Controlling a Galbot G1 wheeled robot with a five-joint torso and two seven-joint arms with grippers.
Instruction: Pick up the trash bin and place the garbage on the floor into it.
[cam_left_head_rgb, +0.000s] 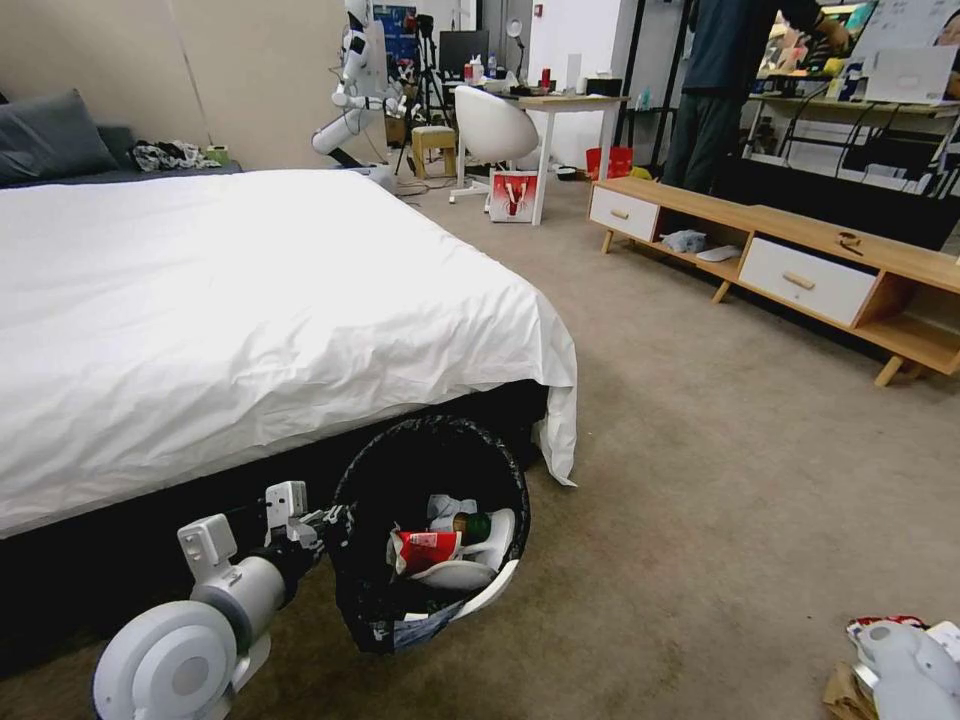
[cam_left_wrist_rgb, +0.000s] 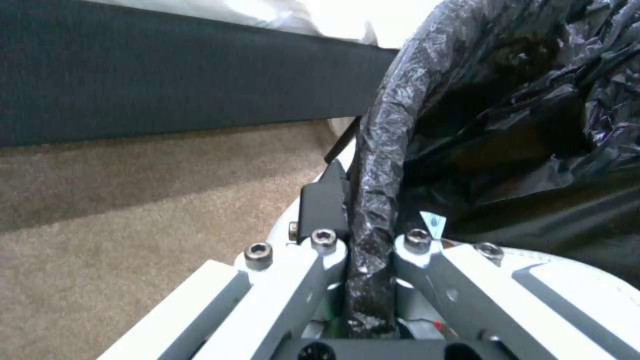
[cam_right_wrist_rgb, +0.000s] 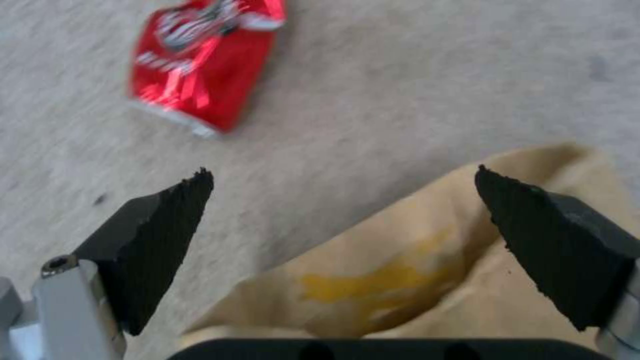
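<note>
The trash bin, white with a black bag over its rim, hangs tilted beside the bed, mouth toward me. My left gripper is shut on its bag-covered rim, one finger on each side. Inside lie a red-and-white wrapper, a green bottle and white tissues. At the lower right my right gripper hovers open just above the floor. A brown paper piece with a yellow stain lies under its fingers. A crumpled red-and-white piece of garbage lies beyond them on the carpet.
A bed with a white sheet fills the left side. A low wooden cabinet runs along the right. Open carpet lies between them. A desk, a white chair and another robot stand at the back.
</note>
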